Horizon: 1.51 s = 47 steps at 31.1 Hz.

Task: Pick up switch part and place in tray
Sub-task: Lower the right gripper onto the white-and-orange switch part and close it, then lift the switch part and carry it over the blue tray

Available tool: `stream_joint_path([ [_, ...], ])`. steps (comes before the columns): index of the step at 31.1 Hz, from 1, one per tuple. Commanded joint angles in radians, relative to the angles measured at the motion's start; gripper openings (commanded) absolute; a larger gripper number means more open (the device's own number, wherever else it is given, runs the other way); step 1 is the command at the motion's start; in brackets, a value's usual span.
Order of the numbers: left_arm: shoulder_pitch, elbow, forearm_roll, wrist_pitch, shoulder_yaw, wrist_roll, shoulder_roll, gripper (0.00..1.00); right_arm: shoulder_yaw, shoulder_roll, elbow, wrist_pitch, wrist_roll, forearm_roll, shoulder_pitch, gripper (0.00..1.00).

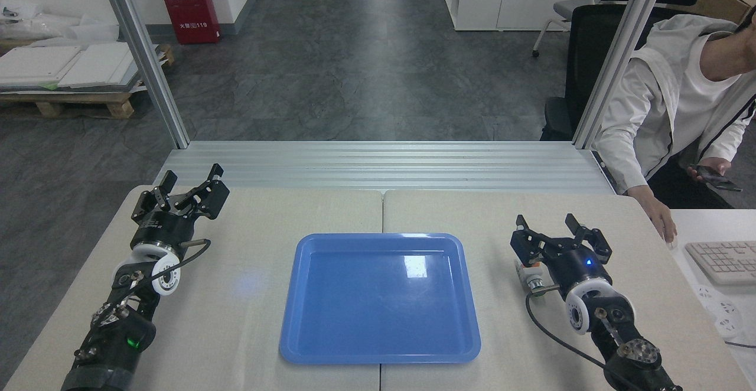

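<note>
The switch part (525, 273) lies on the table right of the blue tray (378, 238). Only its white-grey body and a bit of orange show, because my right gripper (558, 233) hangs over it and hides the green cap. That gripper is open, its fingers spread wide just above and behind the part. The tray holds nothing. My left gripper (188, 185) rests open at the far left of the table, well away from both.
A seated person (667, 101) in a white jacket is at the right, one hand (664, 221) on the table edge near a keyboard (722, 261). An aluminium rail (378, 163) borders the table's far side.
</note>
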Motion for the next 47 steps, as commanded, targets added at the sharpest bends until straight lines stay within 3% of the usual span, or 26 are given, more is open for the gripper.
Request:
stream_joint_path([
  [1, 0.000, 0.000, 0.000, -0.002, 0.000, 0.000, 0.000, 1.00, 0.014, 0.003, 0.100, 0.000, 0.012, -0.002, 0.023, 0.98],
  [12, 0.000, 0.000, 0.000, -0.002, 0.000, 0.001, 0.000, 1.00, 0.091, 0.013, 0.166, -0.026, 0.012, -0.005, 0.022, 0.98],
  [14, 0.000, 0.000, 0.000, -0.002, 0.000, 0.000, 0.000, 1.00, 0.114, 0.013, 0.192, -0.017, 0.012, -0.002, 0.019, 0.94],
  [16, 0.000, 0.000, 0.000, 0.000, 0.000, 0.000, 0.000, 1.00, 0.131, 0.013, 0.221, -0.014, 0.012, 0.001, 0.014, 0.85],
  [17, 0.000, 0.000, 0.000, 0.000, 0.000, 0.000, -0.001, 1.00, 0.142, 0.011, 0.229, -0.016, 0.012, 0.001, 0.014, 0.73],
  [19, 0.000, 0.000, 0.000, 0.000, 0.000, 0.000, 0.000, 1.00, 0.165, 0.011, 0.230, -0.014, 0.012, 0.003, 0.014, 0.36],
  [20, 0.000, 0.000, 0.000, -0.002, 0.000, 0.000, 0.000, 1.00, 0.172, 0.011, 0.230, -0.014, 0.012, 0.003, 0.014, 0.27],
  [24, 0.000, 0.000, 0.000, -0.002, 0.000, 0.000, 0.000, 1.00, 0.160, 0.013, 0.224, -0.005, 0.012, 0.000, 0.014, 0.12],
  [28, 0.000, 0.000, 0.000, 0.000, 0.000, 0.000, 0.000, 1.00, 0.155, 0.013, 0.185, 0.046, 0.003, -0.010, 0.003, 0.09],
  [33, 0.000, 0.000, 0.000, 0.000, 0.000, 0.000, -0.001, 1.00, 0.110, 0.025, -0.037, 0.080, 0.010, -0.014, -0.009, 0.09],
  [37, 0.000, 0.000, 0.000, -0.002, 0.000, 0.000, -0.001, 1.00, 0.132, 0.109, -0.229, 0.164, 0.096, 0.013, -0.004, 0.08],
  [41, 0.000, 0.000, 0.000, -0.002, 0.000, 0.000, 0.000, 1.00, 0.279, 0.212, -0.299, 0.337, 0.248, 0.160, 0.002, 0.09],
  [43, 0.000, 0.000, 0.000, 0.000, 0.000, 0.000, -0.001, 1.00, 0.344, 0.235, -0.305, 0.424, 0.302, 0.231, 0.019, 0.09],
  [47, 0.000, 0.000, 0.000, 0.000, 0.000, 0.000, -0.001, 1.00, 0.395, 0.252, -0.299, 0.511, 0.412, 0.297, 0.084, 0.10],
])
